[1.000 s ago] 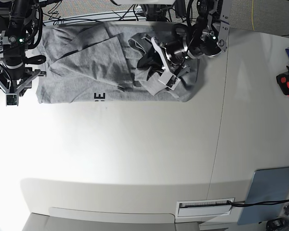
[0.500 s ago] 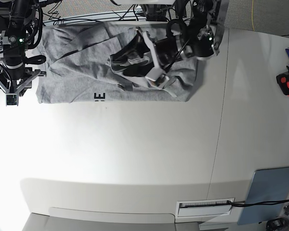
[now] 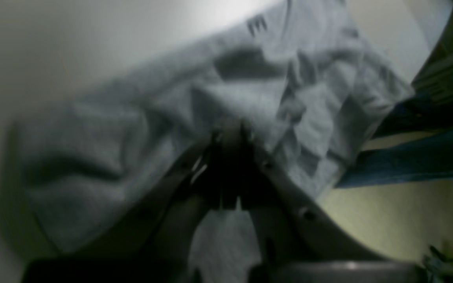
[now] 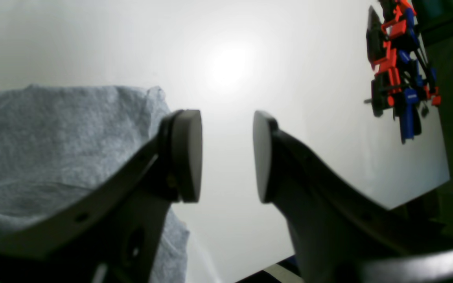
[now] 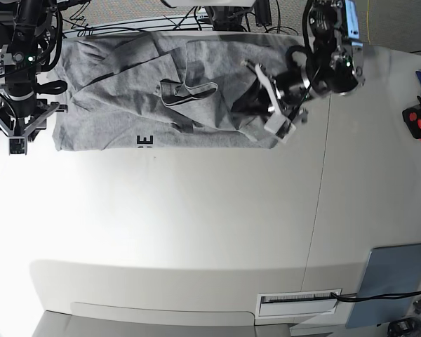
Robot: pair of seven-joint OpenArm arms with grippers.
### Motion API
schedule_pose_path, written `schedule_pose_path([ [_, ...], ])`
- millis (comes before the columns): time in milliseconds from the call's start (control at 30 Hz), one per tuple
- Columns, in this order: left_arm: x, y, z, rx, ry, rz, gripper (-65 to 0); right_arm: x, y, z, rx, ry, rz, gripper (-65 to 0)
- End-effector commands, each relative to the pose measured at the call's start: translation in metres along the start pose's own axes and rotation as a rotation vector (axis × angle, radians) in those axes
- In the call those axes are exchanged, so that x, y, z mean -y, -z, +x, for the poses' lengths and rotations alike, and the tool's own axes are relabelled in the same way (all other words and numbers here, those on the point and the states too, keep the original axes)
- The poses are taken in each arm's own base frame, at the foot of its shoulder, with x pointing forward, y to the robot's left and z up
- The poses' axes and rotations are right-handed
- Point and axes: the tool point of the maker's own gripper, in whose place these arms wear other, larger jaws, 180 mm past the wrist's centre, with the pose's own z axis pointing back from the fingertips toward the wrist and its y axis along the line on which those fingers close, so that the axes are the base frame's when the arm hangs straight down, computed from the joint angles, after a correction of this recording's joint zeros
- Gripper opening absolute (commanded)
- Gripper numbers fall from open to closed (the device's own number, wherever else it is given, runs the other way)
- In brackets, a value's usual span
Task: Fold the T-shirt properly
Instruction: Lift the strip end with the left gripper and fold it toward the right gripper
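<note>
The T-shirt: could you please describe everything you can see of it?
The T-shirt is heather-grey, soft-looking cotton, lying crumpled and partly folded along the table's far edge. Black lettering peeks out at its near hem, and a sleeve opening shows mid-shirt. The left gripper is at its right end; the open right gripper is beside its left edge.

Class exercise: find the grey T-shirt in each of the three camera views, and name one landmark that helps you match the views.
Base: T-shirt spread along the table's far edge, upper left to centre.
Left wrist: T-shirt fills the middle, behind the left gripper.
Right wrist: T-shirt at left, behind one finger.
Shared landmark: black lettering at the shirt's edge, seen in base and left wrist.
</note>
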Motion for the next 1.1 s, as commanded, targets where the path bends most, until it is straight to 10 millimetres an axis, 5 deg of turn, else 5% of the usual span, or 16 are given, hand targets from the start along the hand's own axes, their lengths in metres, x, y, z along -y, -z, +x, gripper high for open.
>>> schedule_pose_path([
  [0,0.007,-0.002,0.006,0.038,0.002,-0.021,-65.0,0.009,-0.003,0.013,0.051,-0.008,-0.029,-43.3],
  [267,-0.011,0.012,-0.031,-0.073,-0.020,0.122,-65.0,0.009,-0.003,0.008,0.026,-0.010,-0.029,-43.3],
  [433,0.006,0.039,-0.039,-0.108,0.010,0.049,-65.0,0.008,-0.003,0.007,0.024,-0.011,-0.028,-43.3],
  [700,0.010,0.086,0.018,-0.011,0.100,0.068,-65.0,0.008,-0.003,0.007,0.024,-0.011,-0.028,-43.3],
  [867,0.025,0.122,0.017,-0.089,0.202,0.023,-65.0,0.009,-0.003,0.007,0.024,-0.012,-0.029,-43.3],
  [1067,0.027,0.118,0.060,0.030,0.215,0.013,-65.0,0.008,-0.003,0.004,0.008,-0.010,-0.028,-43.3],
])
